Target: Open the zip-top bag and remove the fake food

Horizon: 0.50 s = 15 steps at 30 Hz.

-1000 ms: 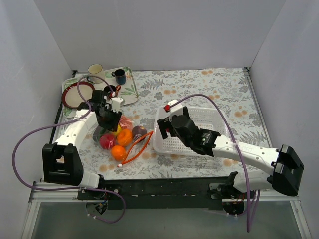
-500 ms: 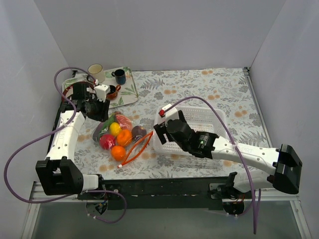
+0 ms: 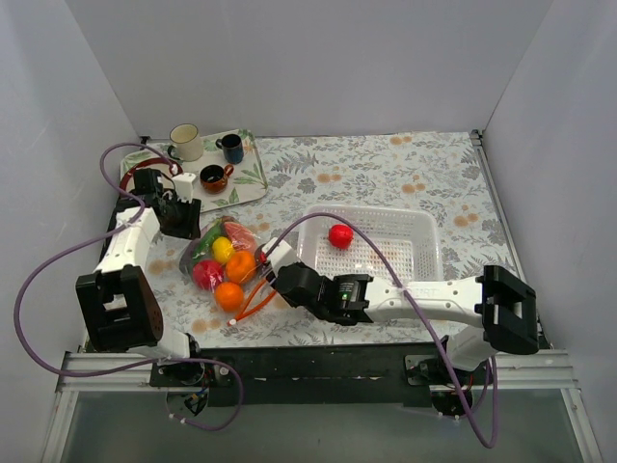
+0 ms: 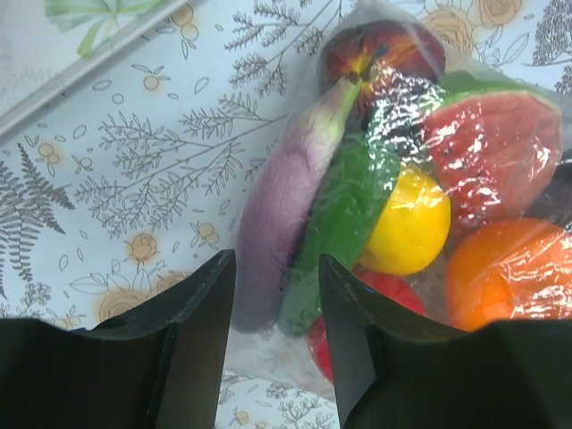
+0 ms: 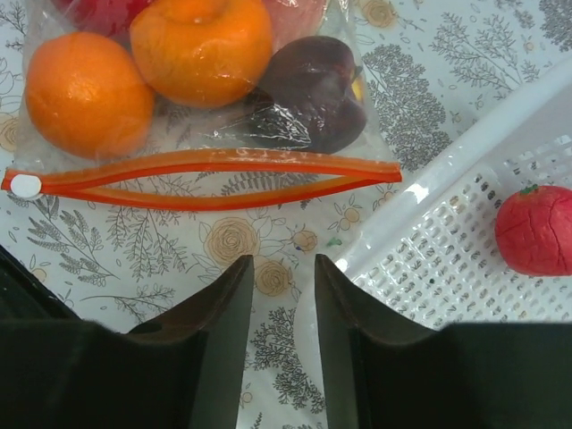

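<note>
Clear zip-top bag (image 3: 231, 262) lies nr tabletop's (image 3: 386, 164) left-front corner, mouth part-open, fake food (image 3: 240, 266) inside; one red piece (image 3: 339, 235) in white basket (image 3: 397, 249); left tool (image 4: 277, 268) spread, empty, at bag's far end; right tool (image 5: 281, 268) spread, empty, by mouth.

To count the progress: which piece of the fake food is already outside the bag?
The red fruit lying alone in the white basket. All the others, orange, yellow, green and dark, are inside the clear bag.

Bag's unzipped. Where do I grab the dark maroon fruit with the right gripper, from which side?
Probably across its rounded middle, coming in through the parted zipper strip: the maroon fruit lies just behind that opening, straight ahead of the open right gripper.
</note>
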Tool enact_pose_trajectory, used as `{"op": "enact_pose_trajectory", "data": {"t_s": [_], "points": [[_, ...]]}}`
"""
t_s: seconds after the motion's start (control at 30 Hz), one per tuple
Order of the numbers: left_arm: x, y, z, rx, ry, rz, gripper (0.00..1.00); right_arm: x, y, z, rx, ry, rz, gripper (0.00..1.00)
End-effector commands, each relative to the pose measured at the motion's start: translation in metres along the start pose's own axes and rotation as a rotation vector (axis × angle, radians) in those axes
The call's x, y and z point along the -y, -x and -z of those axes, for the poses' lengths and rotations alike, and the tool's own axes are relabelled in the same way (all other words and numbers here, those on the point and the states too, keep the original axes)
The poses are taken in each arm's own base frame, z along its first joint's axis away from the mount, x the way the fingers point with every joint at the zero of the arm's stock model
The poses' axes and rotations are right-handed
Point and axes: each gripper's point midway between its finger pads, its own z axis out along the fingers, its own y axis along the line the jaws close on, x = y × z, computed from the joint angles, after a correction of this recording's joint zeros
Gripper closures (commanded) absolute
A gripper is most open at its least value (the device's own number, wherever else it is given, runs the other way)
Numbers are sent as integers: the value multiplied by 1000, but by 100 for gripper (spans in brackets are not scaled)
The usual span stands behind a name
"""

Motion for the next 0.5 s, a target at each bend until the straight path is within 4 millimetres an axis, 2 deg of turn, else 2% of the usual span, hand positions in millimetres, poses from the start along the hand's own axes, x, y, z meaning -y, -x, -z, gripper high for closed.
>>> {"op": "enact_pose_trajectory", "data": {"t_s": [0.0,0.17,0.2,0.27,0.43,0.47], "points": [[-2,21,-5,96,-2,-14,59,-21,6,-6,30,69,-56,65],[-8,12,-14,90,29,-25,60,-45,1,-23,10,136,-37,82],[-8,6,-17,79,32,-28,60,-51,-6,-30,-12,148,-25,86],[-5,0,-21,64,32,-40,60,-59,-9,-36,-23,165,-15,87],[2,-12,-26,50,39,-67,60,-73,-15,-60,-44,167,24,80],[3,-13,-26,48,38,-71,60,-74,-8,-65,-16,157,21,75]]}}
